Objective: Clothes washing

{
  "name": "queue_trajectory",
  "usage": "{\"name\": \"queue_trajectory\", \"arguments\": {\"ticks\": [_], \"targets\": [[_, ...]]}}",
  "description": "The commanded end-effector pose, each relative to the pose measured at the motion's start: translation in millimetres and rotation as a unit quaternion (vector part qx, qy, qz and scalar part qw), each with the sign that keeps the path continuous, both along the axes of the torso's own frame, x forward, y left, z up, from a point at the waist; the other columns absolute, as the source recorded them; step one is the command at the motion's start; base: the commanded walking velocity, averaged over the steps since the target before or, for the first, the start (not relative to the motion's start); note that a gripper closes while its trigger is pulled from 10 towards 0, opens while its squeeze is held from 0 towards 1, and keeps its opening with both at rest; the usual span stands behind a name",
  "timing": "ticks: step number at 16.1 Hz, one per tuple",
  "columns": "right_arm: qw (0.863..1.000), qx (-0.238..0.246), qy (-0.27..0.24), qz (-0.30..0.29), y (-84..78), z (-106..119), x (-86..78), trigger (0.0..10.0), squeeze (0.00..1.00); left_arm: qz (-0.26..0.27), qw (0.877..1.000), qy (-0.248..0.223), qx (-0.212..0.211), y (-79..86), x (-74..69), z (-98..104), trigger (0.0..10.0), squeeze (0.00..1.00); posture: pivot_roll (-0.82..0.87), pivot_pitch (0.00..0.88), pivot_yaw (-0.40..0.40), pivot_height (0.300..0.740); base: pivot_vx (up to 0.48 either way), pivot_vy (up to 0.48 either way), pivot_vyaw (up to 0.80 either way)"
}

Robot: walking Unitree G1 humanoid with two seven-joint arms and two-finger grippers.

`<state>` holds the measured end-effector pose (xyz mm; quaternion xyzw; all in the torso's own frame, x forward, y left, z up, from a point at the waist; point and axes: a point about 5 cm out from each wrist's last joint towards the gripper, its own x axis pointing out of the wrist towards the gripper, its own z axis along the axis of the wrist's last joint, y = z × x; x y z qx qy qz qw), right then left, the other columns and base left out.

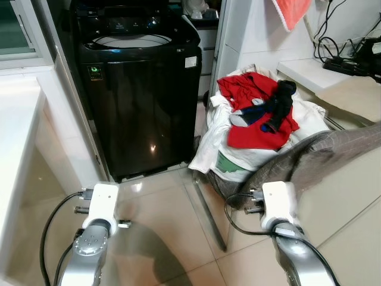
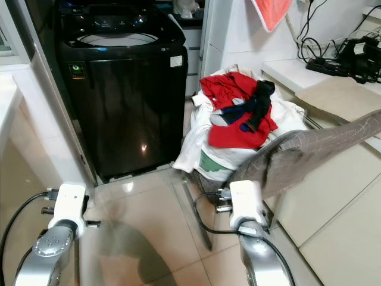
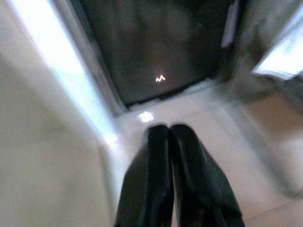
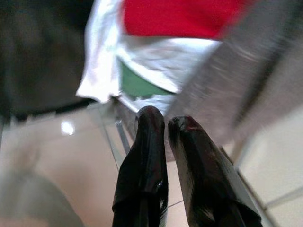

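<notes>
A black top-loading washing machine (image 1: 140, 89) stands ahead on the left with its lid open. To its right is a heap of laundry (image 1: 256, 128): a red garment (image 1: 256, 134) and a dark sock (image 1: 280, 104) on top of white cloth. A grey chair holds the heap, its back reaching to the right edge. My left gripper (image 3: 168, 130) is shut and empty, low over the tiles in front of the machine. My right gripper (image 4: 165, 120) is shut, its tips just short of the heap and the grey chair (image 4: 222, 80).
A white counter (image 1: 18, 119) runs along the left. On the right, a worktop (image 1: 333, 71) carries a power strip and cables, with an orange towel (image 1: 292, 12) hanging above. A metal chair leg stands between my arms.
</notes>
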<state>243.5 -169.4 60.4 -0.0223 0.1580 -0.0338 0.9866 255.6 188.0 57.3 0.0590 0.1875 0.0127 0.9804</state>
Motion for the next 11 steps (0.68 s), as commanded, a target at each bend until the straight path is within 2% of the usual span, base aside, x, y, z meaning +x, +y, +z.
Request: {"name": "queue_trajectory", "arguments": {"ticks": [1, 2, 3, 4, 5, 6, 7, 8, 9, 10, 11], "targets": [[0.999, 0.005, -0.021, -0.041, -11.5, 12, 2.1, 10.0, 0.0, -0.028, 0.999, -0.026, -0.004, -12.2, 7.8, 15, 10.0, 0.0, -0.06, 0.0, -0.004, 0.74, 0.0, 0.0, 0.0], [0.998, 0.008, -0.028, -0.048, -12.3, 15, 3.1, 10.0, 0.0, -0.029, 0.999, -0.033, 0.004, -11.8, 9.2, 18, 10.0, 0.0, -0.06, 0.0, -0.004, 0.74, 0.0, 0.0, 0.0], [0.998, 0.011, -0.031, -0.051, -12.0, 16, 3.9, 10.0, 0.0, -0.032, 0.999, -0.036, 0.001, -12.3, 10.1, 19, 10.0, 0.1, -0.06, 0.0, -0.005, 0.74, 0.0, 0.0, 0.0], [0.998, 0.011, -0.031, -0.051, -12.0, 16, 3.9, 10.0, 0.0, -0.032, 0.999, -0.036, 0.001, -12.3, 10.1, 19, 10.0, 0.1, -0.06, 0.0, -0.005, 0.74, 0.0, 0.0, 0.0], [0.997, 0.04, -0.039, -0.054, -10.4, 20, 5.0, 10.0, 1.0, -0.037, 0.998, -0.04, -0.029, -14.2, 11.5, 25, 10.0, 1.0, -0.06, 0.0, -0.005, 0.74, 0.0, 0.0, 0.0], [0.995, 0.051, -0.07, -0.048, -9.0, 35, 10.4, 10.0, 1.0, -0.061, 0.996, -0.058, -0.028, -18.4, 16.4, 39, 10.0, 1.0, -0.05, 0.0, -0.006, 0.74, 0.0, 0.0, 0.0], [0.995, 0.048, -0.08, -0.045, -8.5, 42, 12.7, 10.0, 1.0, -0.072, 0.995, -0.062, -0.02, -20.3, 18.2, 44, 10.0, 1.0, -0.05, 0.0, -0.006, 0.74, 0.0, 0.0, 0.0], [0.992, 0.035, -0.119, -0.039, -7.2, 64, 19.0, 10.0, 1.0, -0.095, 0.992, -0.08, -0.004, -25.0, 22.1, 58, 10.0, 1.0, -0.05, 0.0, -0.005, 0.74, 0.0, 0.0, 0.0], [0.991, 0.029, -0.127, -0.036, -6.4, 71, 21.7, 10.0, 1.0, -0.102, 0.991, -0.087, 0.002, -26.3, 23.3, 63, 10.0, 1.0, -0.05, 0.0, -0.005, 0.74, 0.0, 0.0, 0.0], [0.99, -0.004, -0.138, -0.035, -6.3, 81, 26.6, 10.0, 1.0, -0.103, 0.989, -0.108, -0.004, -27.2, 26.2, 73, 10.0, 1.0, -0.05, 0.0, -0.005, 0.74, 0.0, 0.0, 0.0], [0.981, -0.067, -0.182, -0.026, -3.3, 103, 34.6, 10.0, 0.4, -0.081, 0.987, -0.139, -0.002, -25.4, 33.3, 91, 10.0, 0.0, -0.05, 0.0, -0.007, 0.74, 0.0, 0.0, 0.0]]}}
